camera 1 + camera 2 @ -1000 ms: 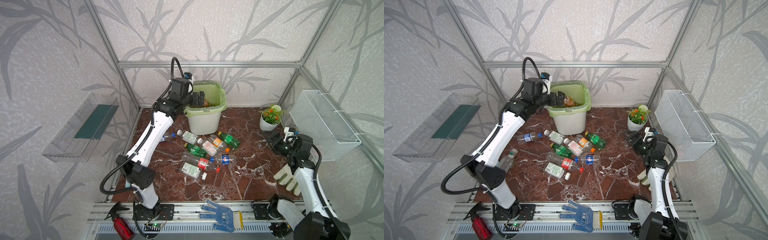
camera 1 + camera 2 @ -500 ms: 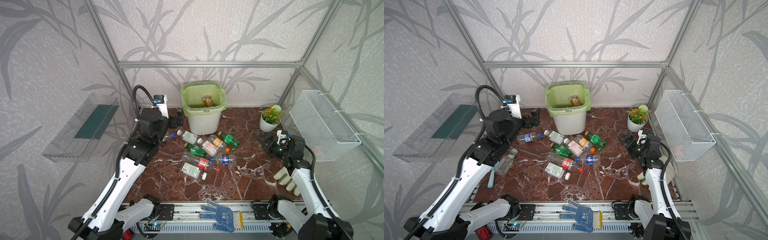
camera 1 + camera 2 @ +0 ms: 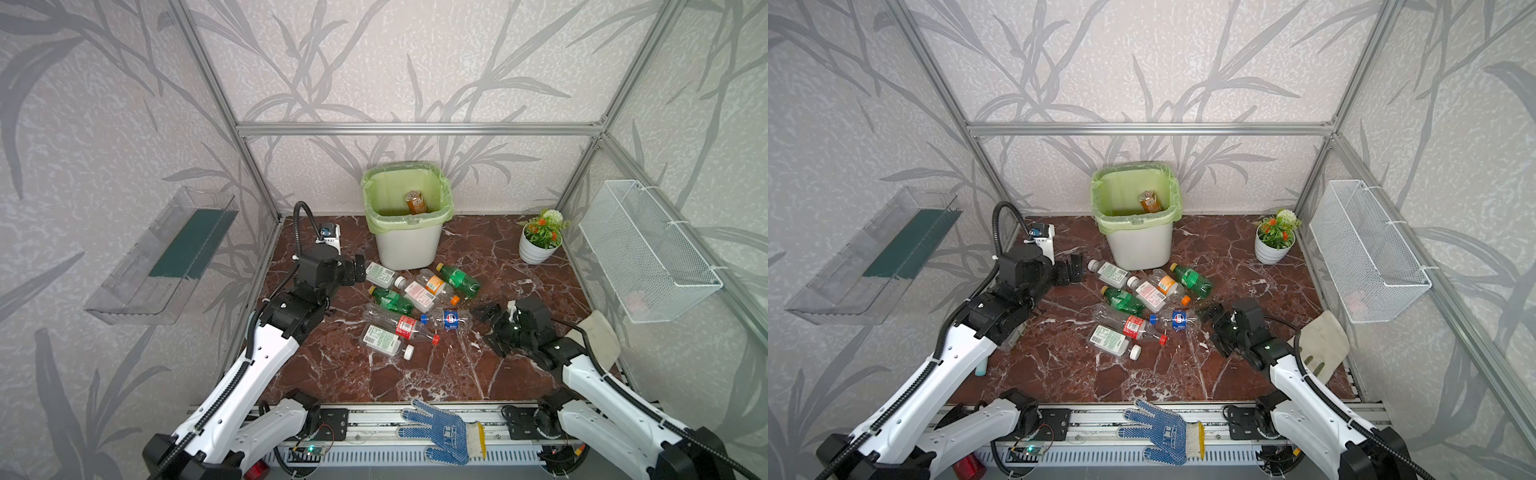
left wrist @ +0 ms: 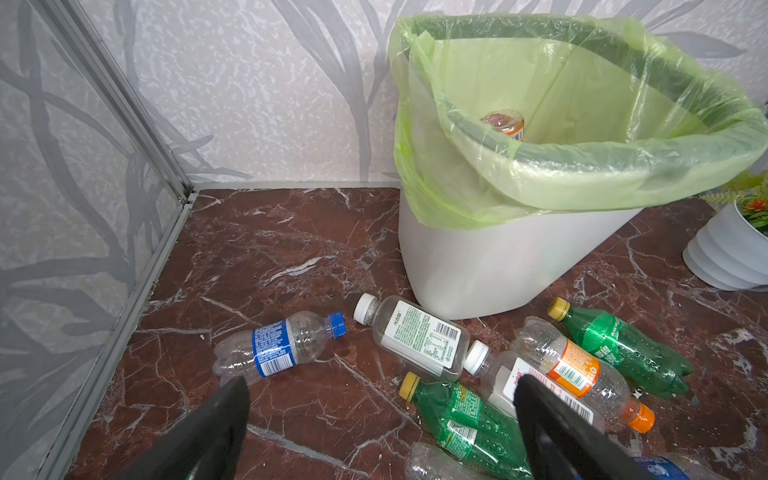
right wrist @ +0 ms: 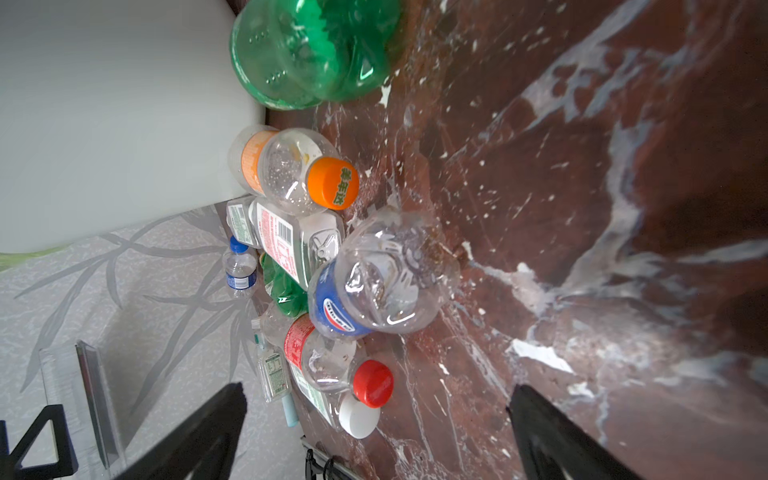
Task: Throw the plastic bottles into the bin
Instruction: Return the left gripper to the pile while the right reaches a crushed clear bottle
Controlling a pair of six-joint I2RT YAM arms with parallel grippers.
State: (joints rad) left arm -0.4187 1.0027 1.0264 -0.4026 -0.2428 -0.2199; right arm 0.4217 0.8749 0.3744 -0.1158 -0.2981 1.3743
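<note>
In both top views, nearest of all: a blue dotted glove (image 3: 444, 436) (image 3: 1163, 434) flat on the front rail. Just behind, on the right, the right gripper (image 3: 490, 328) (image 3: 1214, 328), low over the marble floor (image 3: 415, 374), jaws spread wide, nothing held. Directly ahead of it, a clear blue-labelled bottle (image 3: 451, 319) (image 5: 374, 286) on its side, base toward the open fingers; contact impossible to tell. Beside the right arm, a pale work glove (image 3: 600, 336).

Mid-floor, the plastic bottles (image 3: 419, 294) (image 3: 1150, 296) in a loose heap, all lying down, several touching: a red-labelled bottle (image 3: 405, 326), a near green bottle (image 3: 390, 299), an orange-labelled bottle (image 3: 436, 284), a far green bottle (image 3: 459, 279). At the heap's left end, the left gripper (image 3: 359, 272) (image 3: 1075, 268), likewise fully parted and empty, held high above the table. From the left wrist, a small water bottle (image 4: 282, 345) lying apart from the heap.

Further back, the bin (image 3: 407, 245) (image 3: 1140, 249) (image 4: 498, 266), upright by the back wall, green liner folded over its rim, the heap just in front of it. Inside, one amber bottle (image 3: 415, 202) (image 4: 505, 126) leaning on the far side. In the far right corner, a white flower pot (image 3: 536, 251).
</note>
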